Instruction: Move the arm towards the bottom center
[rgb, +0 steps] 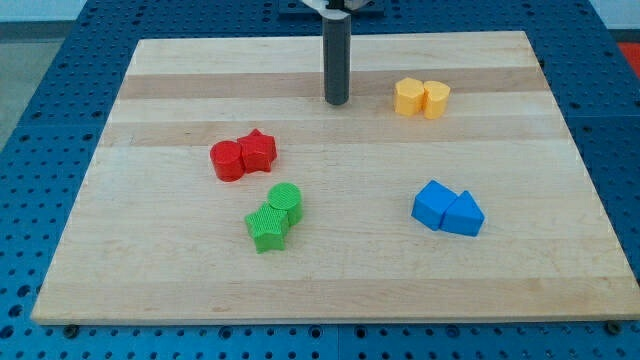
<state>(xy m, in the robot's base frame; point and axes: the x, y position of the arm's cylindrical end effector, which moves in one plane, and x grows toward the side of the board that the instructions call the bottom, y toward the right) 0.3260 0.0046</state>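
Note:
My tip (336, 101) rests on the wooden board (330, 290) near the view's top centre. It touches no block. Two yellow blocks (421, 97) sit together just to its right. A red cylinder (227, 161) and a red star (258, 150) touch each other below and to the left of the tip. A green cylinder (285, 200) and a green star-like block (266, 228) sit lower, near the board's middle. A blue cube-like block (433, 205) and a blue triangle (464, 215) sit together at the lower right.
The board lies on a blue perforated table (40, 90) that shows on all sides. The rod (336, 55) rises out of the view's top edge.

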